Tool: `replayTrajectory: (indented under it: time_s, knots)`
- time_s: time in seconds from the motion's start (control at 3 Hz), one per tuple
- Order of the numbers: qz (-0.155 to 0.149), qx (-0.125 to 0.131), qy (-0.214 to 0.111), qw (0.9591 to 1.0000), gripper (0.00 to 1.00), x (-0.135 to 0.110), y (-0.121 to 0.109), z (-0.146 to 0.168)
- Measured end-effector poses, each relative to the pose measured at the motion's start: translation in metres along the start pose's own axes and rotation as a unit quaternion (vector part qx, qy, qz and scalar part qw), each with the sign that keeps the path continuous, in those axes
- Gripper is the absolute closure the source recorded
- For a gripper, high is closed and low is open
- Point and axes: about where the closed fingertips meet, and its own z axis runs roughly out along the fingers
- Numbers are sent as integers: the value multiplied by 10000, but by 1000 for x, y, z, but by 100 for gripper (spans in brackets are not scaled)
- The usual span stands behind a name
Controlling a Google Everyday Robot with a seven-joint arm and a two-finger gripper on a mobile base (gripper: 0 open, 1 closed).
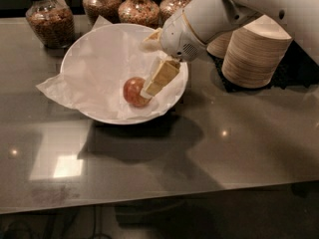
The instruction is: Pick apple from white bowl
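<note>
Camera view: your robot's white arm [209, 19] reaches in from the upper right, over the far rim of the white bowl [79, 49], and sets the jaws down inside it on the right-hand side. The apple [133, 89], red with yellow patches, lies in the bowl's lower right part on the crinkled white paper [55, 88] that lines it. The tan tip of the jaws rests against the apple's right flank and covers part of it, so the fruit lies just to the left of the jaws and a little below them, touching or very nearly so.

Whether the jaws stand wide or narrow, you cannot tell from this angle. Nothing shows the apple lifted off the paper, so you should count the grasp as not yet made.

The apple is round and gives you no long axis to line up with. The coming move seems to turn on 1 thing only: bringing the jaws down far enough that the fruit sits between them, not below them. A push from the right could roll it across the paper toward the bowl's middle.

On the dark, glossy desk [239, 148], 4 jars [47, 19] of grain stand behind the bowl, and stacks of beige paper bowls [256, 54] sit to the right, well apart from the apple.
</note>
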Motion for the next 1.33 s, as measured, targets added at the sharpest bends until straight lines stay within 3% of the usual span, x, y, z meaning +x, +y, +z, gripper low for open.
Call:
replayTrajectory:
  time_s: [1.33]
  knots:
    - [230, -866, 218, 9957, 37, 34, -3, 77]
